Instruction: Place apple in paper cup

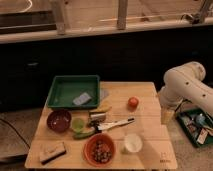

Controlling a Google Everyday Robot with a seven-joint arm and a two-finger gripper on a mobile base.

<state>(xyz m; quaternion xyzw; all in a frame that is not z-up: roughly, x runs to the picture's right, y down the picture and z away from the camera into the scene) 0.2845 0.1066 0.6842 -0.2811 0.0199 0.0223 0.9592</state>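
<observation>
Gripper (167,116) down by the right edge of the table (147,122), spread wide, pinching nothing. Small round red-orange apple (132,102) out on the wood, right of the green tray (74,78) and well behind the white paper cup (132,143). White arm (187,82) bent at the elbow, forearm pointing down.

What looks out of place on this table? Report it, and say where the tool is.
Nothing stands out as spilled or damaged. The paper cup stands upright near the front edge, and the apple sits apart from it, farther back. The tool hangs open beside the right edge of the table, holding nothing.
</observation>
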